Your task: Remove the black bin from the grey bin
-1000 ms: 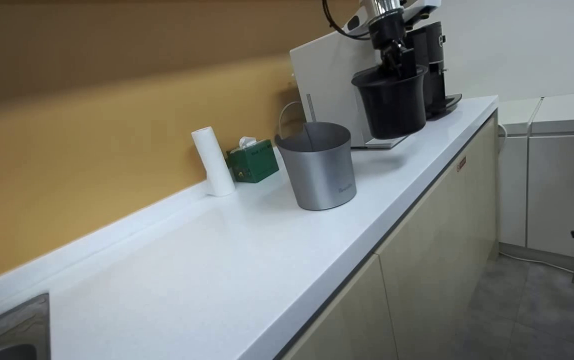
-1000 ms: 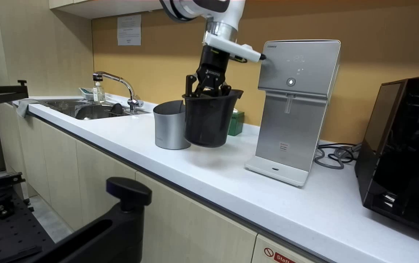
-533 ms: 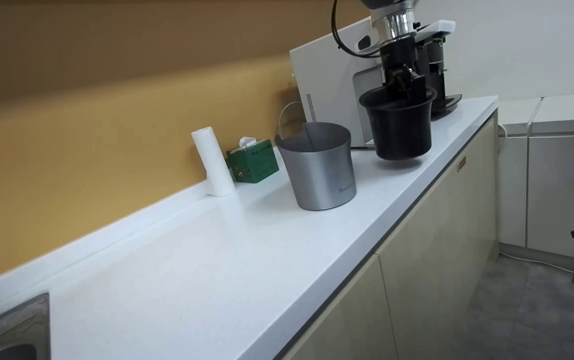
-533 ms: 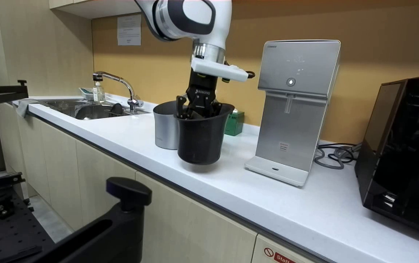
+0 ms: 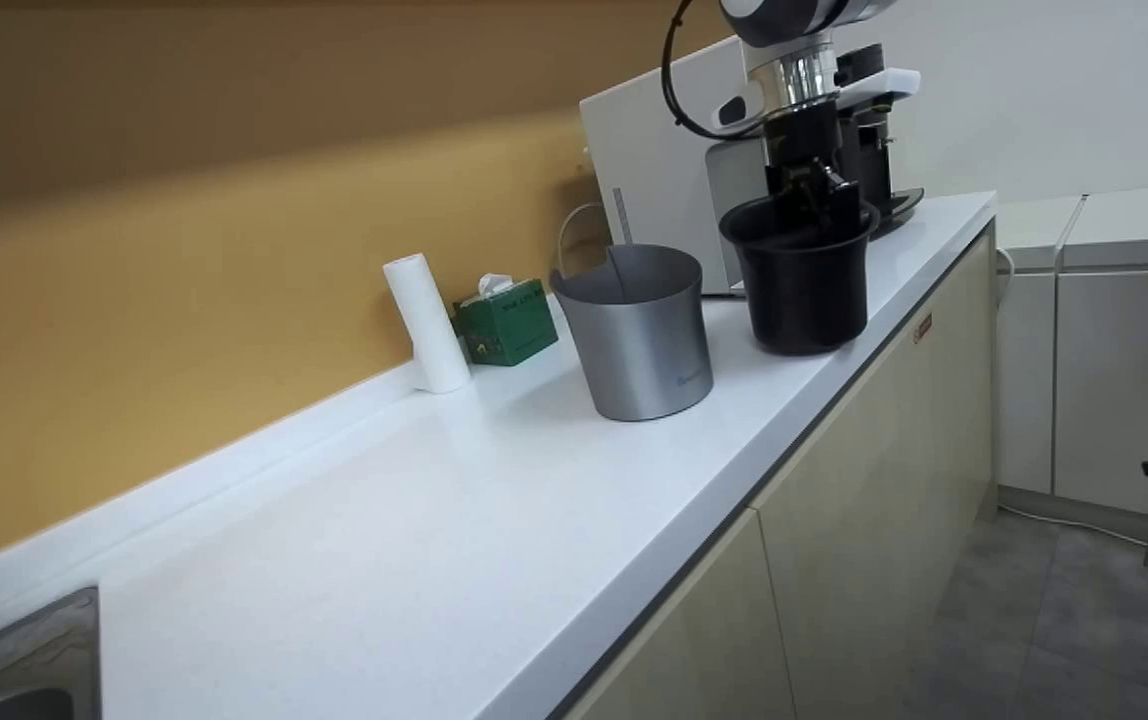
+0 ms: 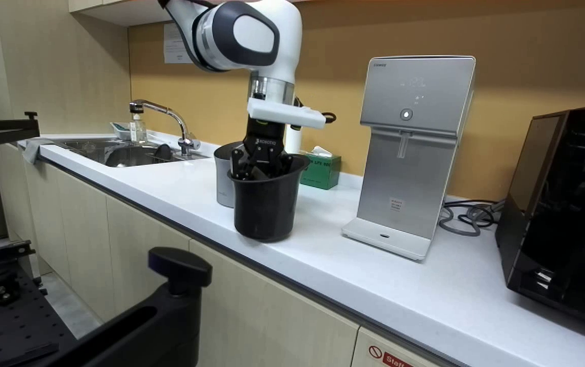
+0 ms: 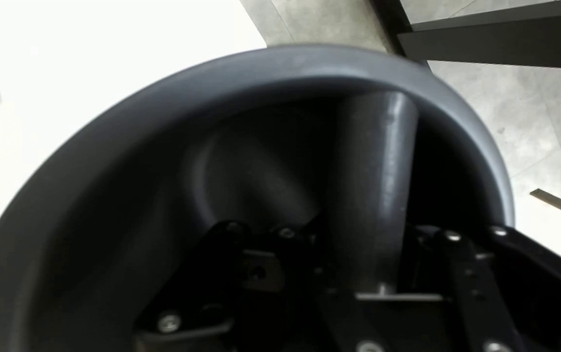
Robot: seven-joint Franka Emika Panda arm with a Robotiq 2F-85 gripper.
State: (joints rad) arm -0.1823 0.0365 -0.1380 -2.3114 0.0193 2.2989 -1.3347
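Black bin (image 6: 266,209): out of the grey bin (image 5: 639,345) and near it without touching, toward the front edge of the surface (image 5: 414,540), close to upright and open at the top. Looks set down in both exterior views, but cannot tell for certain whether resting or just short of contact. Held from within by the Robotiq gripper (image 6: 262,171), with jaws down inside the mouth and, to judge by the wrist view, clamped on the thick rounded bar (image 7: 376,181) running inward from the far side; cannot see the tips themselves. Likely gripped there for a firm pinch near the middle, to hang evenly and spare the rim. Could swivel about so round a bar, though, so best seated flat before letting go. Placed forward, apparently, to be clear of the grey bin, itself upright and open-topped, and also of the silver water dispenser (image 6: 425,173) on the opposite side. Wants care against any overhang at the front edge. Farther back, near the yellow wall (image 5: 234,250), notice a green tissue box (image 5: 506,322) and a white paper roll (image 5: 429,325), well out of the way. Calls next, most likely, for parting the jaws and rising straight up.
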